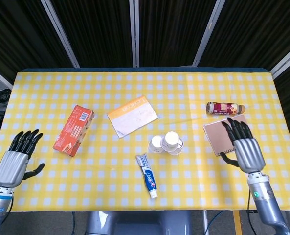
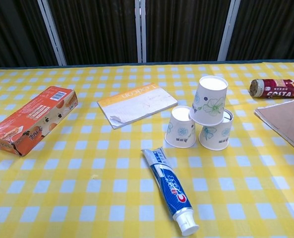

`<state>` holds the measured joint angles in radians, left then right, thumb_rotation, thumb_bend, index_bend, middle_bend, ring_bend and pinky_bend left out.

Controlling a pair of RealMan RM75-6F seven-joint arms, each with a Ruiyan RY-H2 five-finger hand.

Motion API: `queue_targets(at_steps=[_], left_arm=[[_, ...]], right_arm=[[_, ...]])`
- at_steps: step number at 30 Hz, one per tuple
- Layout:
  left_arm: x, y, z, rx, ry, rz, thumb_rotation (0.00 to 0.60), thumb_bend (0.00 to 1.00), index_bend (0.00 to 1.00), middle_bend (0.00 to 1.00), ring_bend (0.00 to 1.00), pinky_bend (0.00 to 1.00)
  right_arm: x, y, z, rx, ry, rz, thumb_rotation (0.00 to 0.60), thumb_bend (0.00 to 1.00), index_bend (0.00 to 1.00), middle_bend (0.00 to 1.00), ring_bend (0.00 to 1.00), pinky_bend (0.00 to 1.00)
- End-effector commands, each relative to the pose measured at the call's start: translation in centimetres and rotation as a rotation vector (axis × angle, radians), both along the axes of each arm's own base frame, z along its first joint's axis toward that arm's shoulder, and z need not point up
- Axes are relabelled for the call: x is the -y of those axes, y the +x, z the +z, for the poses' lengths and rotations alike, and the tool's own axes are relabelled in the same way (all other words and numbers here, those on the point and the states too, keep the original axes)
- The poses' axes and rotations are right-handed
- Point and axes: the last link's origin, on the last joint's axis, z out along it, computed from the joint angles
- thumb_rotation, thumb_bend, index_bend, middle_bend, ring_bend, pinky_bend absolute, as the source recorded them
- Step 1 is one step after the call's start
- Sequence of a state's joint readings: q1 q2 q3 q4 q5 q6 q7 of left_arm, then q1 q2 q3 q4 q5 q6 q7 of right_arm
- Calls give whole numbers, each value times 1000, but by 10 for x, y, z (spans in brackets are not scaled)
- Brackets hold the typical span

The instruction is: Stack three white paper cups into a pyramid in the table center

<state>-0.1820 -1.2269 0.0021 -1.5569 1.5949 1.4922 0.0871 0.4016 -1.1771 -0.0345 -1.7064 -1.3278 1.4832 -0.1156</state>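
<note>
Right robot hand [image 1: 244, 146]: fingers spread and extended away from the robot, holding nothing; it hovers over the near edge of the brown notebook [image 1: 218, 135], well to the right of the cups. Seen in the head view only.

Left robot hand [image 1: 16, 159]: fingers apart, empty, at the table's [image 1: 61, 191] near left edge, far left of the cups, left of the orange carton [image 1: 74, 129].

Paper cups: three, white with a floral print, near the table centre. Two base cups, left [image 2: 181, 127] and right [image 2: 216, 132], stand side by side. The top cup [image 2: 208, 100] rests across them, tilted slightly, its long axis near vertical and its wider end down.

Toothpaste tube [image 2: 169, 187]: lies just in front of the cups, cap toward the robot.

White booklet [image 2: 136, 103]: flat, behind and left of the cups.

Bottle [image 2: 277, 88]: on its side, right of and behind the cups.
</note>
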Motion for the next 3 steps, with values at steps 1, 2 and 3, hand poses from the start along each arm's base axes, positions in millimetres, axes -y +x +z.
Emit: queue_targets(at_steps=[1,2,3], left_arm=[[1,-6,-2,-9,11,21,600,250,0,0,0,0],[1,-6,-2,-11,16,21,600,249,0,0,0,0],[1,-7,-2,-14,22,21,600,249,0,0,0,0]], right_arm=[[-34,-42,6,37,-41,-19,600,161,22,0,0,0],[-36,-45,7,49,-50,-18,600,161,22,0,0,0],[-38,-48,8,58,-60,-17,600,161,22,0,0,0]])
